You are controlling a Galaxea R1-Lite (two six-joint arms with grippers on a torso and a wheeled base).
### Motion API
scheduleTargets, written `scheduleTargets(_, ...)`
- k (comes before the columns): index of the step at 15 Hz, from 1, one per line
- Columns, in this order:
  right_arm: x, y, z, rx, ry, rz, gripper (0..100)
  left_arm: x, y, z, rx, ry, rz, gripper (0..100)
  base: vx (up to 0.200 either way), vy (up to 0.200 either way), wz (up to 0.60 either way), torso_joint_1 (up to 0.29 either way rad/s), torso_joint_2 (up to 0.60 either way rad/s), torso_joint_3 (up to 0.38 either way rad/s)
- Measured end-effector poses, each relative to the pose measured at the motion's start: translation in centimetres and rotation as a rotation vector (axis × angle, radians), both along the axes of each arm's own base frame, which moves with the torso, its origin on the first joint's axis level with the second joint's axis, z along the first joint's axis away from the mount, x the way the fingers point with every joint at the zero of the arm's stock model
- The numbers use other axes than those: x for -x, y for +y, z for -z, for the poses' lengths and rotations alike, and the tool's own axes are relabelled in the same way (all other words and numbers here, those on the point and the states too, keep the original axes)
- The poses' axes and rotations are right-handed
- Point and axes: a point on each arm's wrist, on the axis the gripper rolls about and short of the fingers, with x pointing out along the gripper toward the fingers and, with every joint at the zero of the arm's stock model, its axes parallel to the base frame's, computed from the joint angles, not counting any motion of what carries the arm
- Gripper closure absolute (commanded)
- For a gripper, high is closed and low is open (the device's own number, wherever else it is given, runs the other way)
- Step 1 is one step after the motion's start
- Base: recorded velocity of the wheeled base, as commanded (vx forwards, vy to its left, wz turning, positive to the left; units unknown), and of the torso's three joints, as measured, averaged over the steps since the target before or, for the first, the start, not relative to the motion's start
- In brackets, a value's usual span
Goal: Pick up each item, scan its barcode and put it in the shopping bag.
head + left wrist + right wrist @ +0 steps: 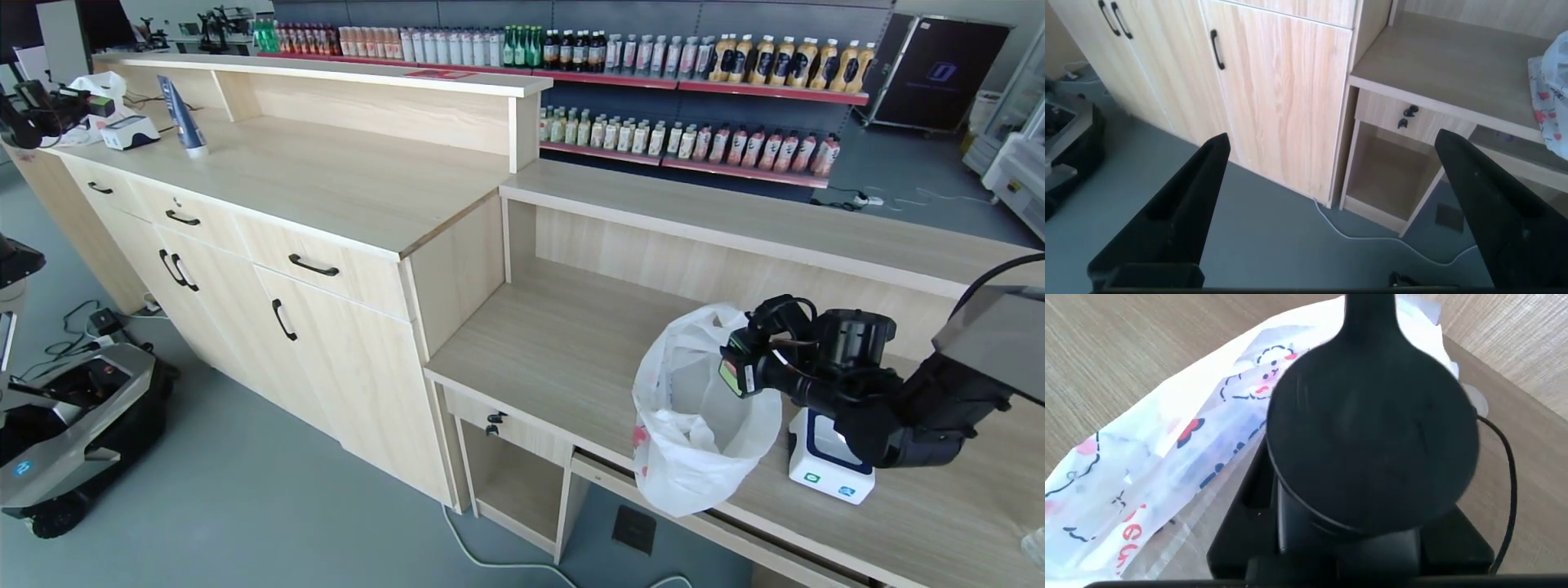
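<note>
Two fingers [1167, 220] of my left gripper [1333, 139] are hanging wide apart over the floor [1282, 233] before the cabinet doors [1282, 90], holding nothing. My right gripper [737, 369] is hovering at the mouth of the shopping bag [694, 425], which is sitting at the front edge of the worktop [555, 343], just beside the scanner [824, 478]; that gripper is holding something dark.

Shopping bag [669, 457]: thin white plastic, translucent, crinkled, faint sheen.
Counter [539, 343]: pale wood-grain surface, matt, smooth.
Cabinet handles [313, 266]: black, slight gloss.
Scanner [824, 474]: white plastic shell, glossy.
Floor [245, 490]: grey, smooth, matt.
Left gripper [1331, 137]: matt black, smooth-faced.
</note>
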Motion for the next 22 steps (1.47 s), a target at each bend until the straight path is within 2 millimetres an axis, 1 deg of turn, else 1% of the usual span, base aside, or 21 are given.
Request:
scheduleTargets(5,-3.7,-0.3,1.0,-0.038,0.014,0.015,100,0.0,0.0,0.0,0.0,0.0,0.0,0,0.0,0.0,0.0,0.0,0.0,0.0)
scheduleTargets(8,-5.4,-0.1,1.8,-0.04,-0.003,0.01,100,0.0,0.0,0.0,0.0,0.0,0.0,0,0.0,0.0,0.0,0.0,0.0,0.0)
scheduleTargets(13,-6.0,-0.1,4.3,-0.03,0.035,0.006,100,0.0,0.0,0.0,0.0,0.0,0.0,0,0.0,0.0,0.0,0.0,0.0,0.0)
scheduleTargets(16,-6.3,0.3,5.1,-0.032,0.045,-0.001,100,0.0,0.0,0.0,0.0,0.0,0.0,0,0.0,0.0,0.0,0.0,0.0,0.0)
scheduleTargets(20,-6.9,1.6,5.7,-0.03,0.041,-0.031,100,0.0,0.0,0.0,0.0,0.0,0.0,0,0.0,0.0,0.0,0.0,0.0,0.0)
scheduleTargets(22,-6.9,1.8,6.2,-0.026,0.05,-0.035,100,0.0,0.0,0.0,0.0,0.0,0.0,0,0.0,0.0,0.0,0.0,0.0,0.0)
